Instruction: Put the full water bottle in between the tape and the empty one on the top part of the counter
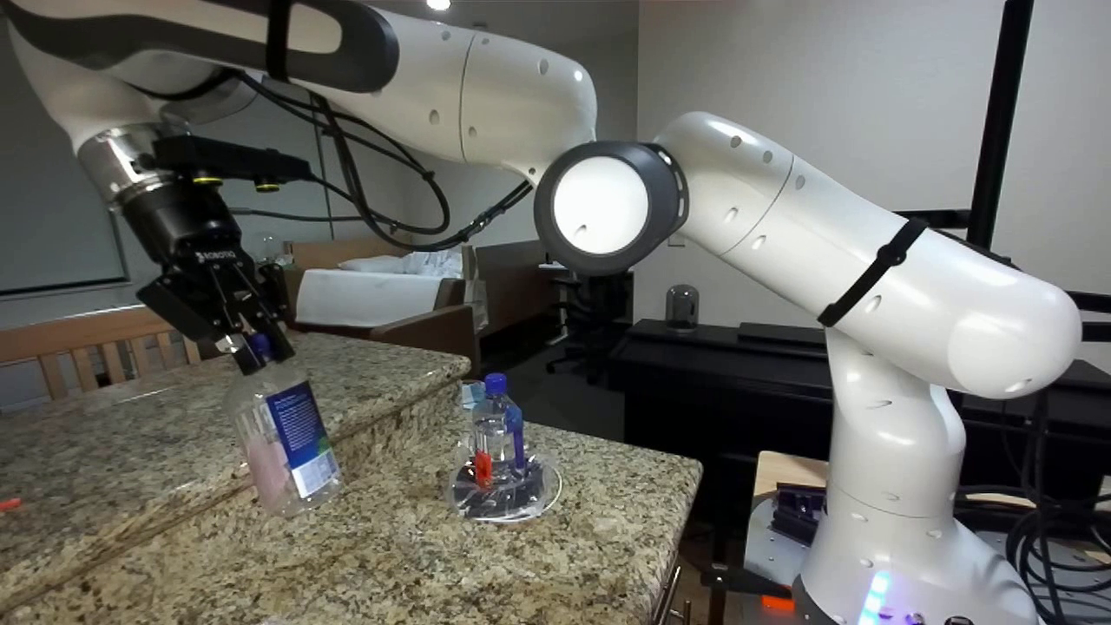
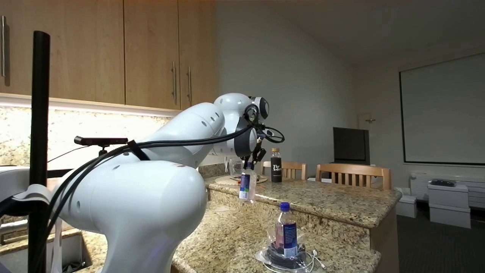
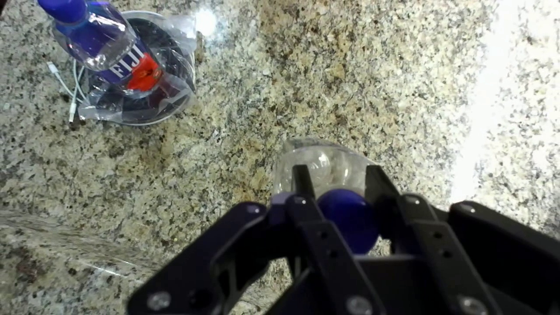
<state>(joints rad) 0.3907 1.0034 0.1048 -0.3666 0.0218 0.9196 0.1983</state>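
The fingers (image 3: 379, 188) are pinched on the blue cap (image 3: 350, 221) of the held bottle (image 1: 286, 443), a grip that leaves its whole body free for setting down. It hangs tilted beside the edge of the upper counter (image 2: 329, 197), over the lower counter (image 1: 391, 564), so it would probably need lifting and straightening for its base to clear that edge. The standing bottle (image 2: 287, 232) is upright at what I take for the tape (image 3: 164, 50), on it or in its ring, I cannot tell which, so no gap parts the two. Which bottle is full does not show; presumably the held one.
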